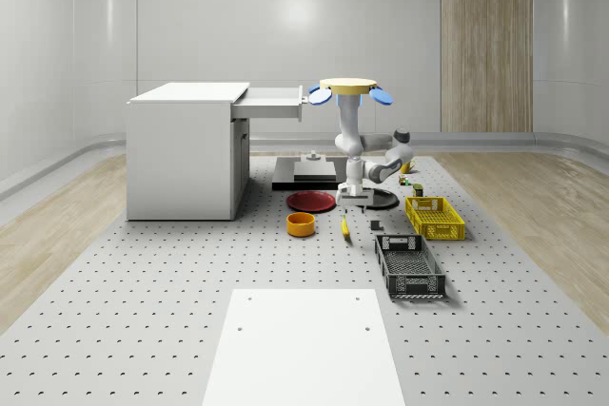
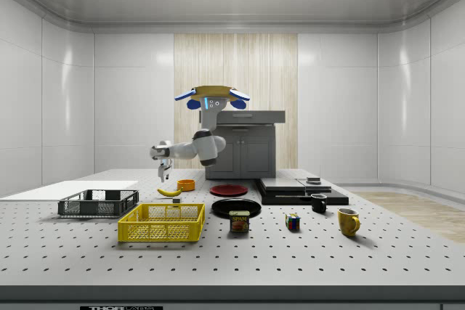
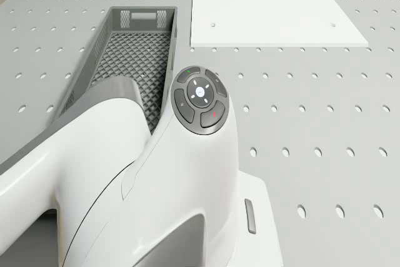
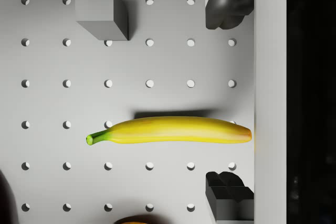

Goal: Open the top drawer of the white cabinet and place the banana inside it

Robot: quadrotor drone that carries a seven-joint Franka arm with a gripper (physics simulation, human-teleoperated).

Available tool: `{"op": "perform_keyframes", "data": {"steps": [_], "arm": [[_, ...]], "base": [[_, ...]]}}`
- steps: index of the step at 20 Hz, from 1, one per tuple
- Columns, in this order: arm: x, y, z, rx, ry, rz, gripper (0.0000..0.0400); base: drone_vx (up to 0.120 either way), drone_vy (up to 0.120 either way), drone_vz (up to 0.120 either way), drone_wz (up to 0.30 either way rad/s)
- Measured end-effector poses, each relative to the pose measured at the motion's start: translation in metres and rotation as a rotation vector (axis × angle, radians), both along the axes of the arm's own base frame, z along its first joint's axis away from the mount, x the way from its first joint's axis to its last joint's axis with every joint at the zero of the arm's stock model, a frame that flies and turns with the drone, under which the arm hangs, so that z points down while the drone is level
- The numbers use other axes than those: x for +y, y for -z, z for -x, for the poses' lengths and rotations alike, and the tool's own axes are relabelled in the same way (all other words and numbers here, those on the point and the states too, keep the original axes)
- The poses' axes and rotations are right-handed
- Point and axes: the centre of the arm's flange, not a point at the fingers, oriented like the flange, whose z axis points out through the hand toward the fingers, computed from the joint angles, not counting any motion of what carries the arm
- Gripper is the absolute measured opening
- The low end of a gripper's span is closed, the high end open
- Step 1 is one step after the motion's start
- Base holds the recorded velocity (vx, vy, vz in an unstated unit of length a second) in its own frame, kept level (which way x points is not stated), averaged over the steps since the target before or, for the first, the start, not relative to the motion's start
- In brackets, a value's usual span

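The banana (image 4: 169, 130) lies flat on the perforated table (image 1: 143, 301), free of any grasp, with its green stem toward the wrist view's left and its far tip just short of a pale vertical band at that picture's right. The gripper (image 4: 227, 106) hangs directly above it with its two dark fingers (image 4: 226, 9) spread wide, one on each side of the fruit and touching nothing. In the whole-scene view the banana (image 1: 344, 226) is only a thin yellow sliver right of centre, just right of an orange bowl (image 1: 301, 224) and below a red plate (image 1: 312, 201); in the side view it (image 2: 169, 192) sits left of centre under the gripper (image 2: 164, 173). The drone (image 1: 347, 89) hovers above the table beside the white cabinet (image 1: 181, 154), whose top drawer (image 1: 271, 105) stands pulled out toward it; the arm (image 3: 125, 179) bends down from it and hides much of the grey crate (image 3: 134, 54) in the drone view. A small grey block (image 4: 100, 10) rests near the upper left of the wrist view. At the side view's centre stand a yellow basket (image 2: 163, 223), a black plate (image 2: 236, 207), a can (image 2: 239, 221) whose label is too small to read, a coloured cube (image 2: 292, 222), a black mug (image 2: 318, 203) and a yellow mug (image 2: 348, 221).
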Motion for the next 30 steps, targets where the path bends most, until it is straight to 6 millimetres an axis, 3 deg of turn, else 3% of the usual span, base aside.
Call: {"op": "perform_keyframes", "data": {"steps": [6, 11, 30], "arm": [[0.025, 0.000, 0.000, 0.000, 0.000, 0.000, 0.0400], [0.039, -0.013, 0.000, 0.000, 0.000, 0.000, 0.0400], [0.048, -0.086, 0.000, 0.000, 0.000, -0.001, 0.0400]], "base": [[0.000, 0.000, 0.000, 0.000], [0.000, 0.000, 0.000, 0.000], [0.000, 0.000, 0.000, 0.000]]}}
